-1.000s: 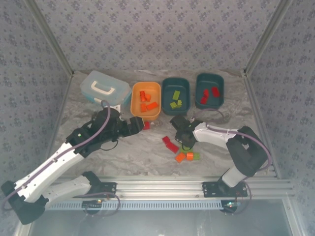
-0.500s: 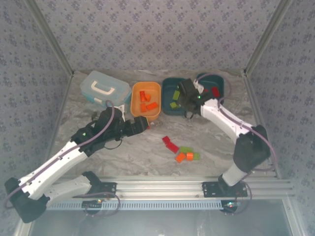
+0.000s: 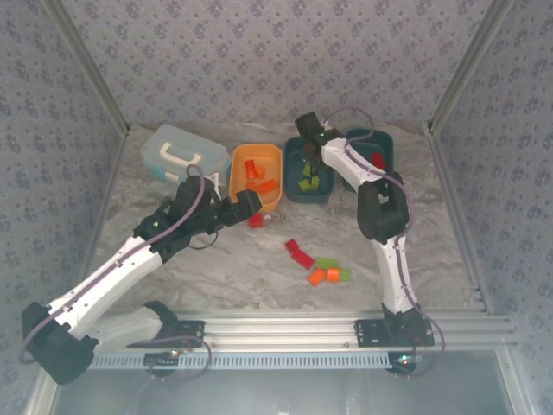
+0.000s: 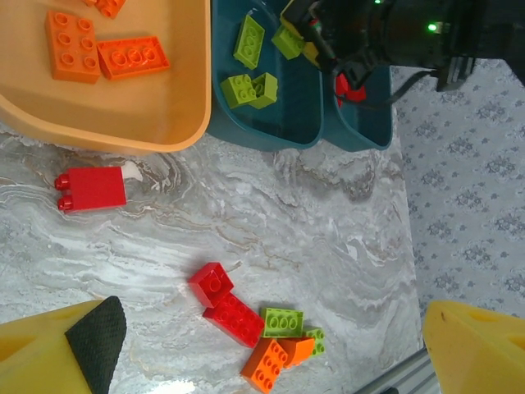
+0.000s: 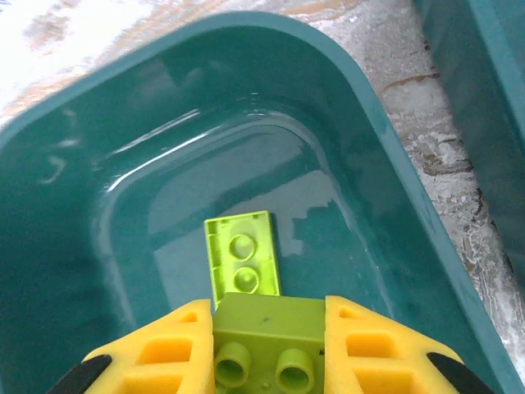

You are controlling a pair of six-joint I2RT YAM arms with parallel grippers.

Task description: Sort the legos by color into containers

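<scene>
My right gripper [image 5: 267,349] is shut on a lime green lego [image 5: 268,328] and hangs over the back of the middle teal container [image 3: 291,177]. Below it a flat green lego [image 5: 242,254] lies studs down. My left gripper [image 3: 251,203] stands open, with nothing between its fingers [image 4: 61,349], just in front of the orange container [image 3: 239,183]. A red lego [image 4: 92,189] lies on the table by that container's rim. Nearer the front sit two red legos [image 4: 225,304], two green ones [image 4: 283,322] and two orange ones [image 4: 267,367].
The orange container [image 4: 164,123] holds orange legos [image 4: 133,57]. The right teal container [image 3: 382,141] holds red ones [image 3: 378,161]. A light blue case [image 3: 181,156] stands at the back left. Patterned walls close in the table on three sides.
The right arm has swung from the legos at the table's front up and back to the middle teal container, carrying the green lego. The left gripper shifted slightly right and opened a little wider.
</scene>
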